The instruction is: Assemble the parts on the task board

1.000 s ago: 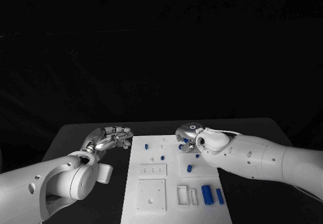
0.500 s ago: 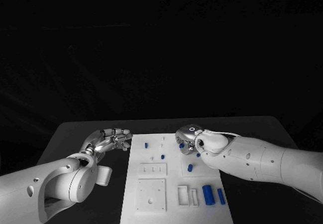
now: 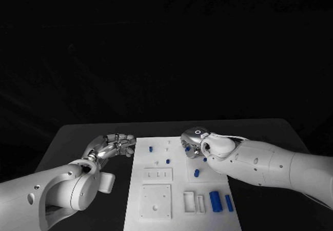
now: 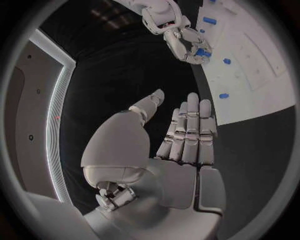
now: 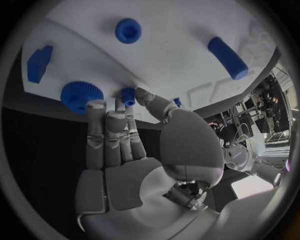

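Note:
The white task board [image 3: 181, 192] lies in the middle of the black table, with several small blue parts on it, such as a peg [image 3: 196, 172] and a longer cylinder [image 3: 214, 198]. My right hand [image 3: 191, 140] reaches over the board's far right part. In the right wrist view its thumb and a fingertip [image 5: 145, 96] pinch a small blue peg [image 5: 128, 95] that stands beside a knurled blue knob [image 5: 81, 95]. My left hand [image 3: 112, 145] hovers off the board's far left corner with its fingers straight and nothing in it. The left wrist view shows the right hand [image 4: 181, 40] with blue at its fingertips.
Near the right hand the board [image 5: 175, 55] carries a blue hex-headed part [image 5: 128, 30], a blue cylinder [image 5: 227, 57] and a blue block [image 5: 39, 62]. White recessed fixtures [image 3: 157, 200] fill the board's near half. Bare black table [image 3: 86, 144] lies on both sides.
The left hand has drawn back slightly towards me. The right hand stays at the same spot on the far right of the board.

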Action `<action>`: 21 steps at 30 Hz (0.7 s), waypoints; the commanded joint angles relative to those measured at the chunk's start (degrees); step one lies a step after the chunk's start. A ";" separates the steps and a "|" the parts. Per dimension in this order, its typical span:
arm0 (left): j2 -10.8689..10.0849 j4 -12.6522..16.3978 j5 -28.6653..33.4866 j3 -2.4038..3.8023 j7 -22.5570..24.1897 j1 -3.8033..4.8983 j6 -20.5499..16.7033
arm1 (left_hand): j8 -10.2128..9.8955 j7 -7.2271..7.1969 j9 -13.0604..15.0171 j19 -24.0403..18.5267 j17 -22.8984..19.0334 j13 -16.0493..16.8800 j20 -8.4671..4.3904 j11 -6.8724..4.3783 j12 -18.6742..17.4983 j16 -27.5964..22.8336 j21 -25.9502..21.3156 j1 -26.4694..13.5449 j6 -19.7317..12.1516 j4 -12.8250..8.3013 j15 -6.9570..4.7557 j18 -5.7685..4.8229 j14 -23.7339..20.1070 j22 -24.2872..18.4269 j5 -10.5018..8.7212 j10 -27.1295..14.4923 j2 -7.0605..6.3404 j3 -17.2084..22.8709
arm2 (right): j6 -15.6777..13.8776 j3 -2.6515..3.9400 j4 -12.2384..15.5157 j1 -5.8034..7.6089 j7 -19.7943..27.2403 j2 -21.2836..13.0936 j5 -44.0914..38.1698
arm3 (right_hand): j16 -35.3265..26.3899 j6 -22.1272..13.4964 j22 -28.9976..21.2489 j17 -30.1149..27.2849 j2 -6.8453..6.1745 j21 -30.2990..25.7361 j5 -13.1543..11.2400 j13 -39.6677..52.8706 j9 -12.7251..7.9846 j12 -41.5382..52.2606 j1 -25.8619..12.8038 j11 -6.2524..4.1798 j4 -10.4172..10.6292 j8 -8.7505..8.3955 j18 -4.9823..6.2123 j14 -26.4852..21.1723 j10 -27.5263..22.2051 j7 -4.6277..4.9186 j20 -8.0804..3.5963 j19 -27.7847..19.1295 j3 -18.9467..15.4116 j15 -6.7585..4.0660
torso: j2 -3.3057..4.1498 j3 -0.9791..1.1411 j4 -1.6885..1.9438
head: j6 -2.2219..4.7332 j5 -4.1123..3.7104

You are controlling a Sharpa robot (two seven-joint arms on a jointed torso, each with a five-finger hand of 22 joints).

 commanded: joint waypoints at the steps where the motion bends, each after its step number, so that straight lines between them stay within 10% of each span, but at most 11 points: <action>1: 0.10 0.03 0.10 0.06 0.16 0.08 0.91 | -0.24 -0.01 -0.07 -0.06 0.07 -0.08 -0.26 -0.05 -0.31 -0.24 0.37 -0.62 0.23 -0.24 -0.16 0.56 0.26 0.76 -0.33 -0.11 0.13 0.19 | 0.61 -0.33 0.10 -0.55 -1.23 -0.08 -2.29 | 0.32 0.89 1.46 -0.26 0.89 0.85 -0.35 0.33 0.21 0.39 0.60 -0.11 -0.42 0.43 3.18 -0.45 1.20 -0.17 -2.14 2.03 0.90 -0.52 | 0.40 -0.12 0.23 | 0.27 -0.17; 21: -0.12 0.01 0.10 0.06 0.00 0.09 0.59 | -0.29 0.03 -0.11 -0.07 0.09 -0.11 -0.28 -0.03 -0.42 -0.25 0.39 -0.69 0.19 -0.39 -0.17 0.59 0.27 0.76 -0.32 -0.13 0.13 0.40 | -10.53 0.07 2.24 -0.43 -3.68 -0.74 -4.36 | 1.24 3.90 1.40 -1.26 1.02 4.14 -0.53 2.79 2.04 1.46 2.04 -1.66 -1.84 1.75 3.18 -0.72 4.92 -1.48 -2.77 1.66 4.06 -2.05 | 1.16 -0.21 0.18 | 1.95 -0.10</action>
